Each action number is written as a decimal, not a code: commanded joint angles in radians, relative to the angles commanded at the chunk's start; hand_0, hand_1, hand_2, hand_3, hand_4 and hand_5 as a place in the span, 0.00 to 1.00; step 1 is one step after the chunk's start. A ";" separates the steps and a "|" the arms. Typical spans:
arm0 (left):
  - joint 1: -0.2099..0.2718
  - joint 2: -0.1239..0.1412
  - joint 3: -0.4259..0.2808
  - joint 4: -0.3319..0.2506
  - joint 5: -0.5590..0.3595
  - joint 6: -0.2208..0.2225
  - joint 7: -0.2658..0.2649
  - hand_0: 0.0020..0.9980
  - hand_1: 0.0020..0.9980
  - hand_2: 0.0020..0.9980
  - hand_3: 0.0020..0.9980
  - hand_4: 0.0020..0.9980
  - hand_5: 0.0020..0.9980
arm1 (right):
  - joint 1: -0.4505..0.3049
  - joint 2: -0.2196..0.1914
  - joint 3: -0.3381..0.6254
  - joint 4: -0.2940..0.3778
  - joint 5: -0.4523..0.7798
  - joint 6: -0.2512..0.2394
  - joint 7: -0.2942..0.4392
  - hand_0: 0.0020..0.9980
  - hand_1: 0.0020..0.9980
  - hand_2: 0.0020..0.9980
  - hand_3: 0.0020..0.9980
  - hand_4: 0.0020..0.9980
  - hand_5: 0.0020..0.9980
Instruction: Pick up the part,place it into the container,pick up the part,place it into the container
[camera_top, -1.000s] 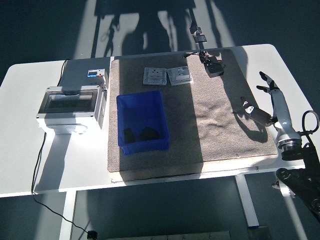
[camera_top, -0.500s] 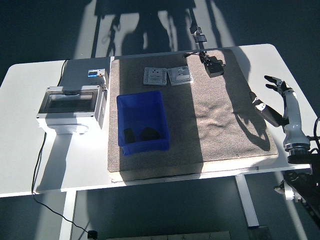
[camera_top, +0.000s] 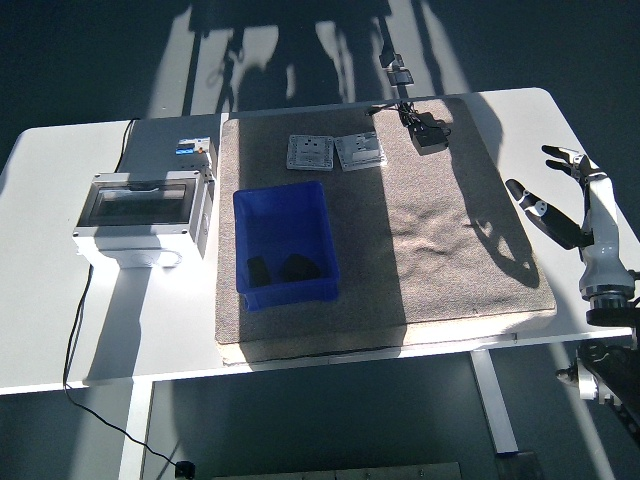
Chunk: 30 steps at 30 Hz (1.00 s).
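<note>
Right hand (camera_top: 562, 195) out at the right table edge, beyond the grey mat (camera_top: 440, 260), fingers spread, holding nothing. Left hand not in view.

Blue bin (camera_top: 285, 243) on the mat's left half. Two dark parts (camera_top: 283, 269) lying in its near end, touching or almost touching; exact shape hard to tell in the shade. By the look of it, both placements done.

Two square grey plates (camera_top: 333, 152) side by side near the mat's far edge, just beyond the bin. Small black block (camera_top: 430, 135) with a cable at the far right of the mat. Grey box with clear lid (camera_top: 143, 217) on the white table (camera_top: 40, 290), left of the mat.

Risks from here:
- If more parts due: long reach from the table edge across the mat; open fingers could snag the mat's wrinkled right side or the cable near the black block.
- Plates flat and thin, likely hard to get fingers under; could slide toward the bin wall instead of lifting.
- Hard sun and deep shadow bands over the mat; parts in shade easy to misjudge.

Against a second ago: hand then over the mat's right edge, now pulled back to the right and off the mat. Fingers open in both. Bin, parts, plates, block unmoved.
</note>
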 joint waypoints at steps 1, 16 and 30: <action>0.001 0.000 0.007 0.000 -0.010 -0.002 -0.002 0.67 0.57 0.66 0.63 0.65 0.65 | -0.003 0.002 0.001 -0.002 -0.005 0.000 -0.003 0.83 0.74 0.78 0.71 0.95 0.53; 0.000 0.022 -0.060 0.000 0.076 -0.080 0.073 0.67 0.55 0.57 0.61 0.66 0.68 | -0.011 0.014 -0.004 -0.016 -0.070 -0.019 -0.090 0.82 0.73 0.77 0.68 0.86 0.51; 0.006 0.049 -0.066 0.000 0.120 -0.134 0.192 0.67 0.54 0.55 0.61 0.67 0.66 | 0.016 0.051 0.034 0.011 0.033 -0.015 -0.088 0.82 0.72 0.76 0.68 0.87 0.52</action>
